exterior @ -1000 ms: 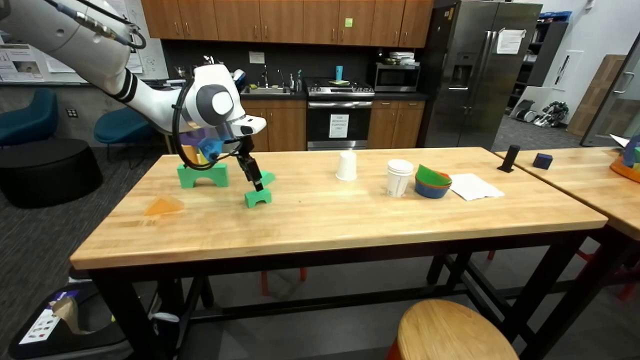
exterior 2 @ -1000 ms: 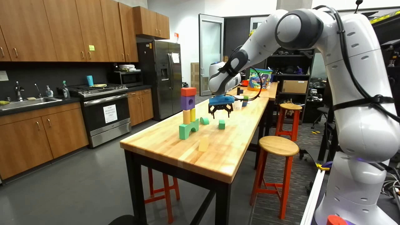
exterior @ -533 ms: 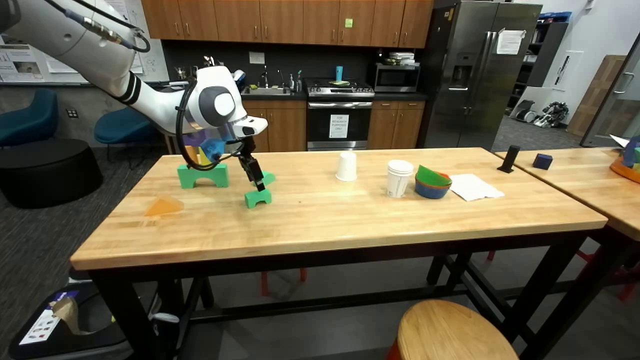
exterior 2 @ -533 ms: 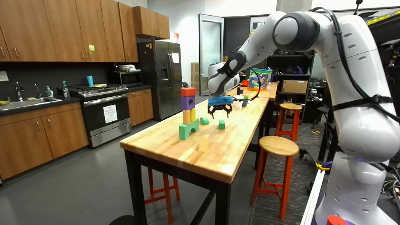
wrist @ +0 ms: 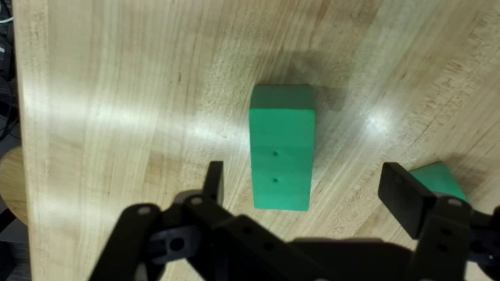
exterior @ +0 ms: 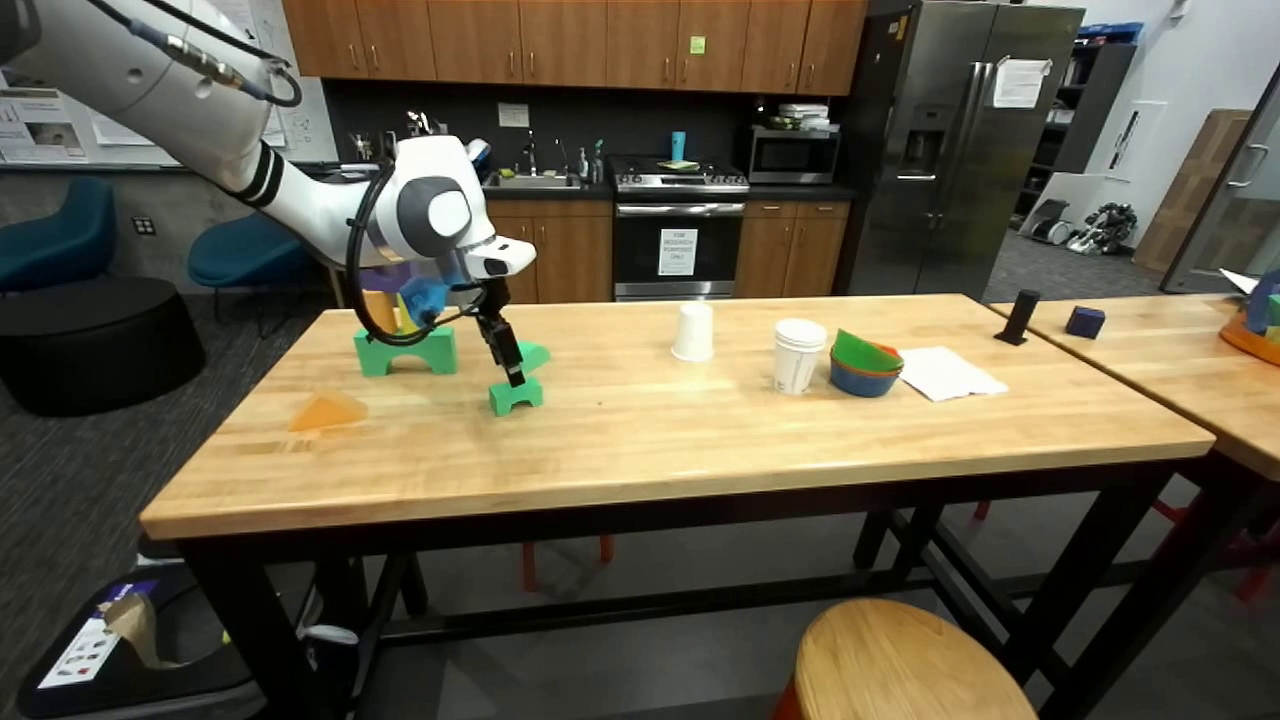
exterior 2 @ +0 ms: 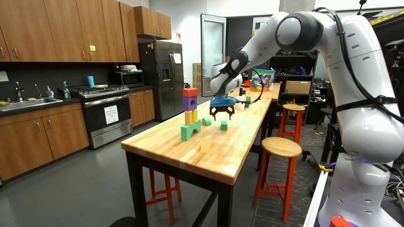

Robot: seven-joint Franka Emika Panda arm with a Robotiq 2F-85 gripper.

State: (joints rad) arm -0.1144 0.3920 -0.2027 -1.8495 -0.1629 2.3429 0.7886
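My gripper (wrist: 304, 177) is open and empty. It hovers just above a small green arch block (wrist: 282, 164) on the wooden table. In the wrist view the block lies between the fingers, nearer the left finger, touching neither. The gripper (exterior 2: 222, 119) and the small arch block (exterior 2: 224, 125) also show in both exterior views. A green half-round block (exterior 2: 206, 122) lies beside it, partly hidden behind the right finger in the wrist view. A tower stands nearby: a green arch (exterior 2: 190, 130), orange (exterior 2: 188, 118) and yellow (exterior 2: 195, 116) pillars, a purple block (exterior 2: 189, 103) and a red block (exterior 2: 190, 92).
An orange wedge block (exterior: 329, 410) lies near the table's end. Farther along the table (exterior: 640, 440) stand an upturned white cup (exterior: 693, 332), stacked white cups (exterior: 798, 356), nested bowls (exterior: 864, 366) and a white paper (exterior: 950, 373). Stools (exterior 2: 281, 147) stand beside the table.
My gripper has shifted very slightly and sits a touch lower over the small green arch block. The fingers stay open. The blocks have not moved.
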